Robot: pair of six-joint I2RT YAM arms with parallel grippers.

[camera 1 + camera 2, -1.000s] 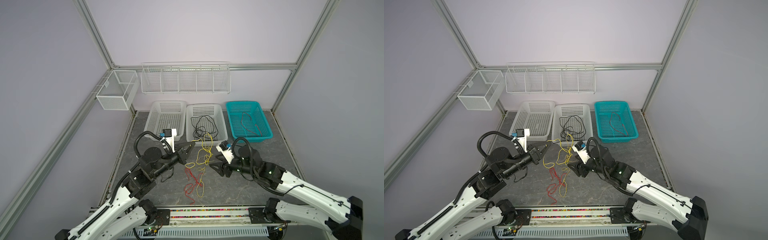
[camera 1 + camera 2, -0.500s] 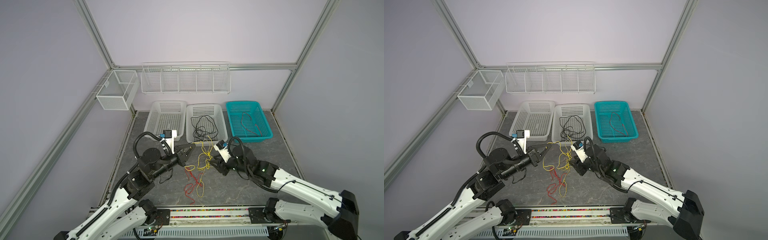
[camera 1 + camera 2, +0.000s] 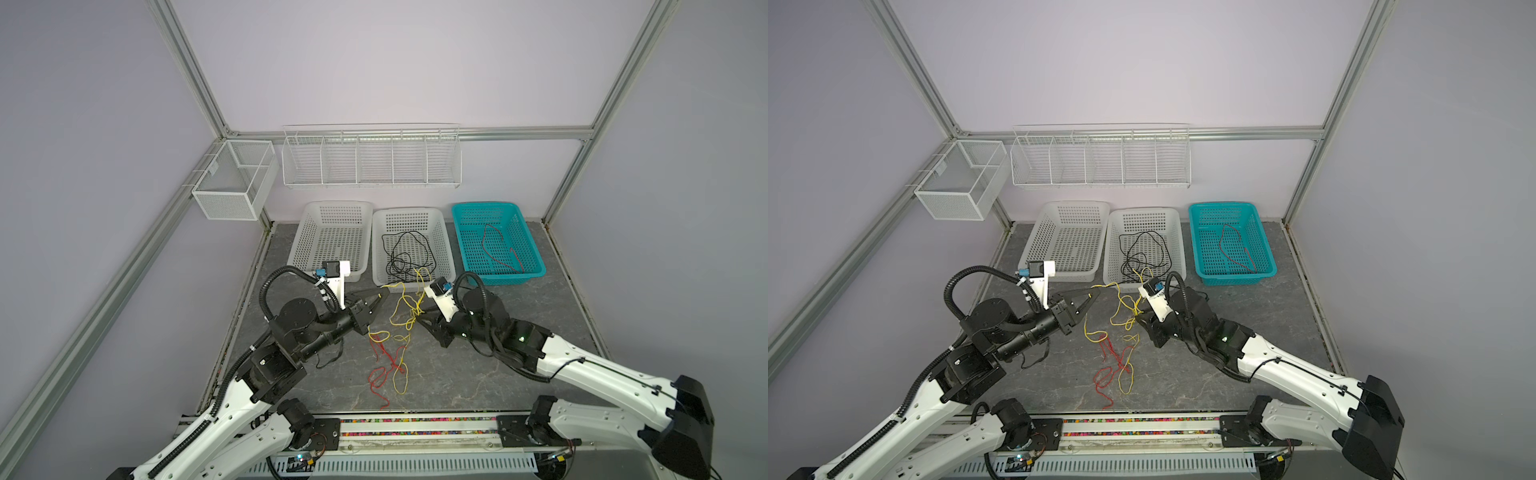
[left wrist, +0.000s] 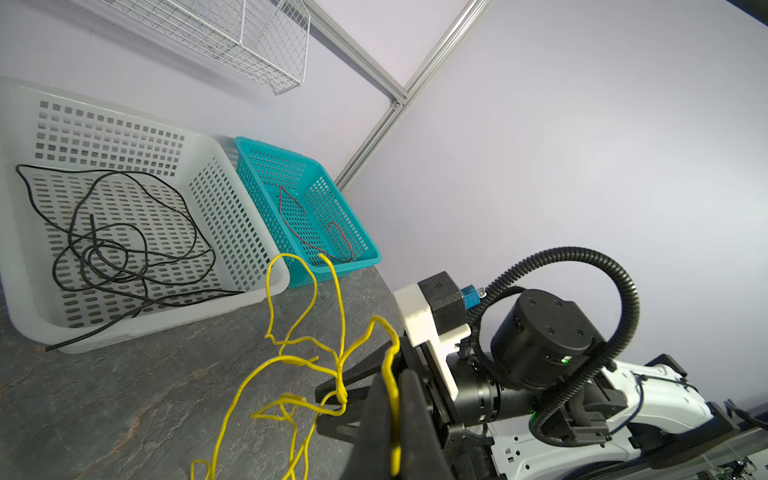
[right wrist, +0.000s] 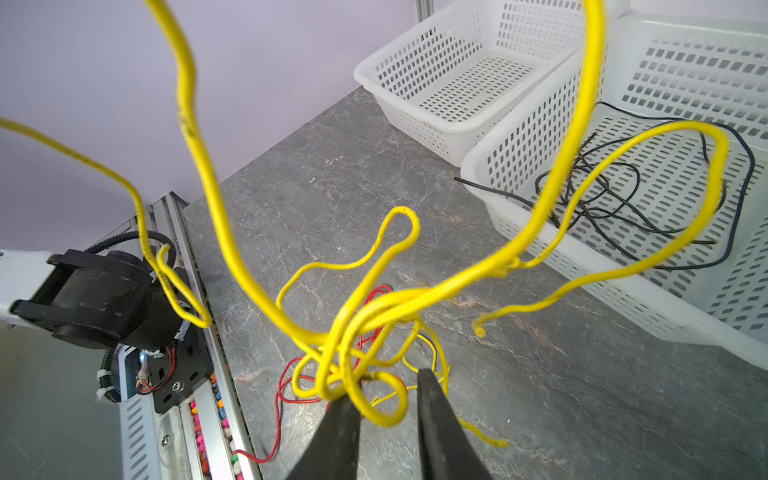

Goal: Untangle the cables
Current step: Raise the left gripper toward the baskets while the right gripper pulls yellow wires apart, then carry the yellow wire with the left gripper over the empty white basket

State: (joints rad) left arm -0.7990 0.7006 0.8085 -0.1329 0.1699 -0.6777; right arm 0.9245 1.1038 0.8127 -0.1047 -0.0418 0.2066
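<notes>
On the grey marbled tabletop [image 3: 478, 374] between lilac walls [image 3: 395, 62], left fingers [image 4: 417, 432] clamp the yellow cable [image 5: 593, 62], right fingers [image 5: 336, 436] apart around it.

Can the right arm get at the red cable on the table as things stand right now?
Probably not cleanly. The right gripper is open close above the red cable, but a yellow cable loop sits between its jaws, and yellow strands cross over the red one.
</notes>
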